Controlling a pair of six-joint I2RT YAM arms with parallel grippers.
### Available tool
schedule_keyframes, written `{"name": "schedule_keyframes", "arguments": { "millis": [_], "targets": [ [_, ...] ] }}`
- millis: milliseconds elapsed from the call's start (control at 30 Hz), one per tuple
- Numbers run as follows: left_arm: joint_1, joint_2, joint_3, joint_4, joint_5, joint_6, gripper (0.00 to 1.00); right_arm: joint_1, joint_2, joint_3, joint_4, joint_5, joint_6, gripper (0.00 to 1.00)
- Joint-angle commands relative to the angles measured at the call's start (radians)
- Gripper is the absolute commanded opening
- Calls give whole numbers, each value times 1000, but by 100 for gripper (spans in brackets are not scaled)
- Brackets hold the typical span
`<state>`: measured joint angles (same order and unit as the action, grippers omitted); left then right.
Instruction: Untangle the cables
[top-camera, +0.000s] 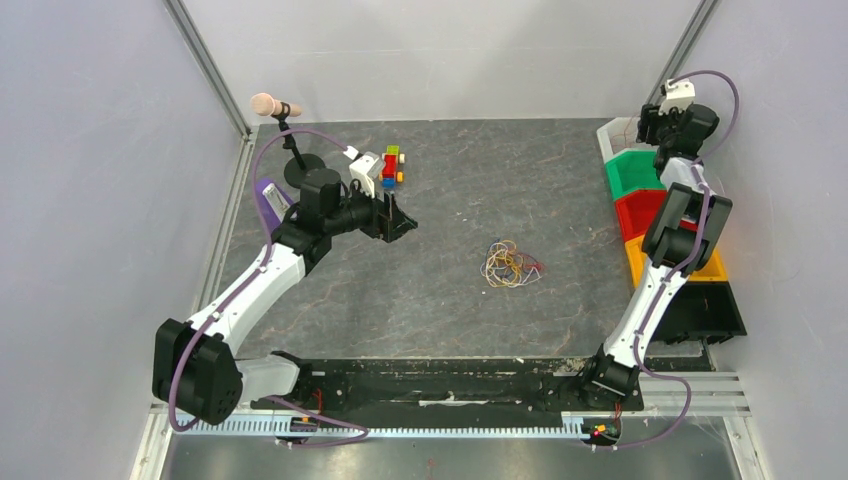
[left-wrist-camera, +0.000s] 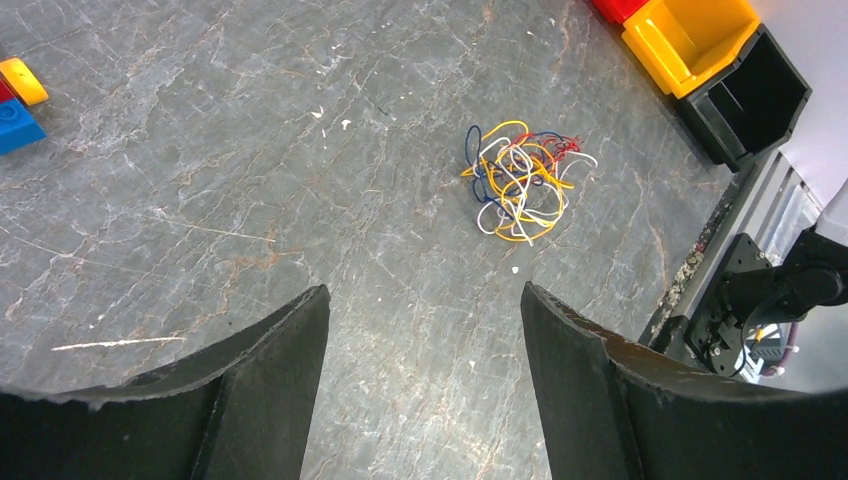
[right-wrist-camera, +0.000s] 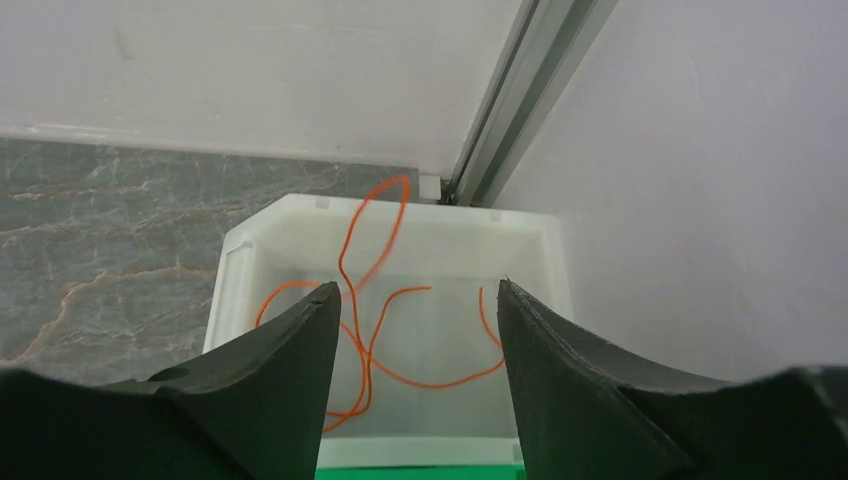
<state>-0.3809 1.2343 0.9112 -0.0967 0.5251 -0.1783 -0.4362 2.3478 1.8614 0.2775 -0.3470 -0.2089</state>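
Where the grey marbled table (top-camera: 440, 300) met white walls, the cables (top-camera: 512, 264) lay mid-table in 1 loose multicoloured tangle. 1 orange wire (right-wrist-camera: 400, 180) sat in a white bin (right-wrist-camera: 300, 215). The left gripper (left-wrist-camera: 423, 290) and right gripper (right-wrist-camera: 417, 285) stood apart, empty.

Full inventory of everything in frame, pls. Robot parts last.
cables: one tangled bunch; orange, yellow, blue, white, red; table centre
orange cable: one; orange; in white bin
bins: five; white bin, green bin, red bin, yellow bin, black bin; row along right edge
toy blocks: small cluster; red, yellow, green, blue; far left
microphone: one; pink head, black stand; far left corner
table: one; dark grey marbled
left arm: jaws open, over table's left
right arm: jaws open, over white bin
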Motion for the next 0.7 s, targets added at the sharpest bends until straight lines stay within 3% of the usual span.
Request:
{"name": "schedule_keyframes", "arguments": {
  "millis": [0, 100, 200, 300, 433, 667],
  "targets": [
    [6, -13, 9, 8, 0, -47, 77, -9, -138, -24, 3, -17, 26, 64],
    [7, -22, 2, 5, -5, -48, 77, -12, -178, -21, -25, -28, 7, 67],
    [6, -26, -4, 8, -4, -53, 77, -12, -187, -4, -73, -37, -39, 59],
    [6, -31, -7, 10, -4, -55, 77, -13, -194, -5, -104, -80, -43, 61],
    [6, -38, -17, 12, -7, -55, 77, -11, -190, 0, -102, -172, 66, 66],
    [5, -22, -10, 20, -2, -68, 77, 4, -100, 46, -61, -118, 190, 63]
  ]
}}
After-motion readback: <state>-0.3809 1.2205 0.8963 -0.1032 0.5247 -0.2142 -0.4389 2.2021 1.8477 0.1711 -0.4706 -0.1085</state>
